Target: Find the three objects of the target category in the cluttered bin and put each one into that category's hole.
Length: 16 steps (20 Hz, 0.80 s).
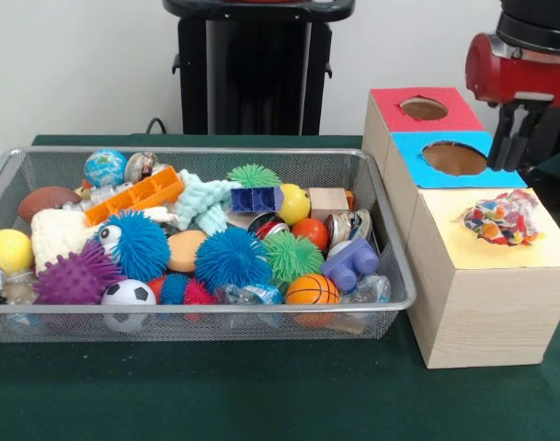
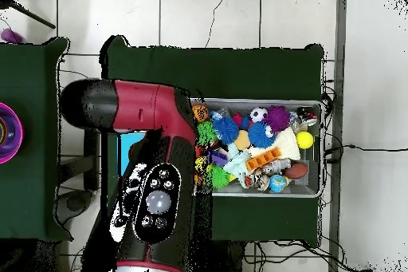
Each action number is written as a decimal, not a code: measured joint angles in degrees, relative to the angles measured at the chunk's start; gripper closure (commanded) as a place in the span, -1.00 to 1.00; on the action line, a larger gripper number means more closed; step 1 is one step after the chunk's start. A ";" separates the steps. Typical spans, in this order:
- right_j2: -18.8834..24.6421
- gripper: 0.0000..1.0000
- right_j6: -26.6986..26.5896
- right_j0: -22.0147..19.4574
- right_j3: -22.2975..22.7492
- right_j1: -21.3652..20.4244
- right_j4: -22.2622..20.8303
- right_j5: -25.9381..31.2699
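The end effector (image 1: 511, 147) is seen just right of the box's (image 1: 482, 303) blue hole (image 1: 454, 158); it is shut.

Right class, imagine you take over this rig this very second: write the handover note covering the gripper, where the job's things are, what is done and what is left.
Gripper: just right of the blue hole of the sorting box; it is shut.
Wire bin: on the green table, full of mixed toys, including a mini basketball, a soccer ball and a blue spiky ball.
Done: a multicoloured crumpled thing sits in the yellow section's hole.
Left: the target category is unclear from the pictures; check it, then continue searching the bin.
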 measured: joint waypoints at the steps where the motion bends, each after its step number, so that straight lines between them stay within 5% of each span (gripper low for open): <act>1: 0.02 1.00 0.00 -0.40 -1.79 0.94 0.00 0.23; 7: 0.01 1.00 0.00 -1.80 -7.10 4.03 0.00 0.68; 16: 0.02 1.00 0.00 -3.48 -8.87 7.59 -0.01 -0.24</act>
